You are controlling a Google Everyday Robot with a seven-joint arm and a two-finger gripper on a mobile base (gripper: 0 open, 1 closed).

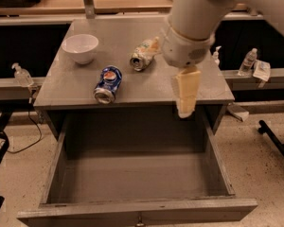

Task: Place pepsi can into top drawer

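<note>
The pepsi can [108, 83], dark blue with a red-white logo, lies on its side near the front edge of the grey cabinet top [75, 86]. The top drawer [132, 209] is pulled fully open below it and is empty inside. My gripper [186, 94] hangs from the white arm over the right front part of the cabinet top, to the right of the pepsi can and apart from it, holding nothing.
A white bowl [80, 47] stands at the back left of the top. A pale green-and-white can [144, 56] lies near the middle, just left of my arm. Small bottles [22, 74] [249, 59] stand on the side ledges. A wooden table is behind.
</note>
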